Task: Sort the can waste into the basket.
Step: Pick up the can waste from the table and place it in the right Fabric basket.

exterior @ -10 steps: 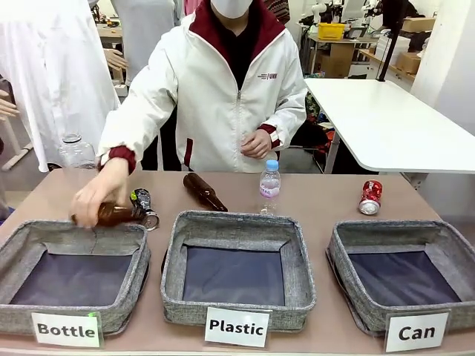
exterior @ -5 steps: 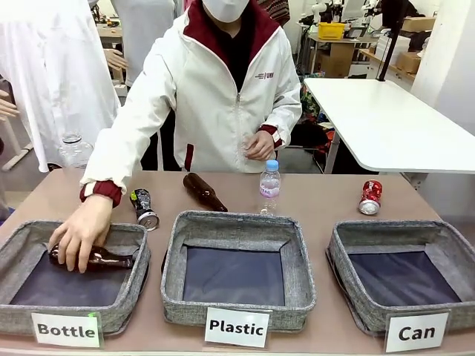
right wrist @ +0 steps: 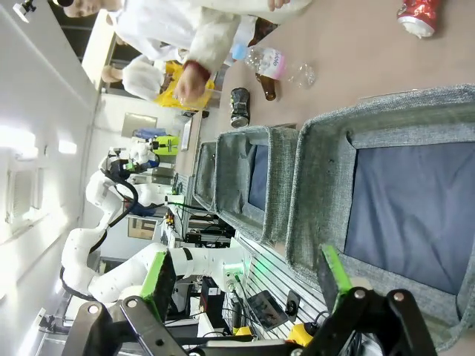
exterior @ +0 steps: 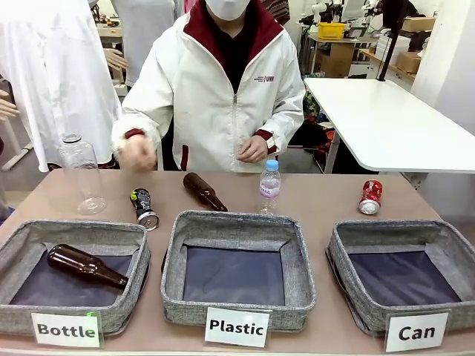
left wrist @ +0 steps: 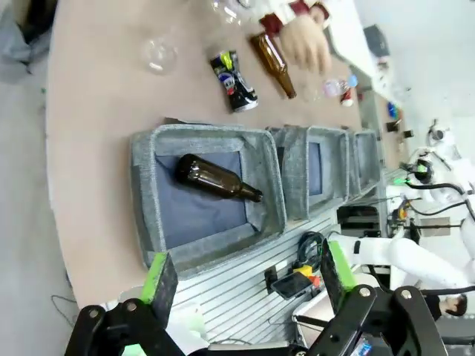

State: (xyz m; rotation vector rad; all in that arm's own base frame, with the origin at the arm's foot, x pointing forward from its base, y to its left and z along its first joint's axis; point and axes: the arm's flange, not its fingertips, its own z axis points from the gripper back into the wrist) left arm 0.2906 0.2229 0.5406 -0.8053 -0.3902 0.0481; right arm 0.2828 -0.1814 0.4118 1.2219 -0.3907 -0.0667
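Since a moment ago: brown bottle (exterior: 85,265) laid in the Bottle basket (exterior: 74,230), farthest left of the Can basket (exterior: 401,231), person's hand (exterior: 137,152) pulled back; both cans untouched. Red can (exterior: 370,197) just behind the Can basket, dark can (exterior: 144,208) well left of it. Added from the wrist cameras: left gripper (left wrist: 246,267) and right gripper (right wrist: 246,273), both spread wide, empty; from the front, the readable card (exterior: 416,331).

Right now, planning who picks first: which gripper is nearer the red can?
Right. The right gripper faces the Can basket, the red can just beyond; the left gripper faces the Bottle basket at the other end.
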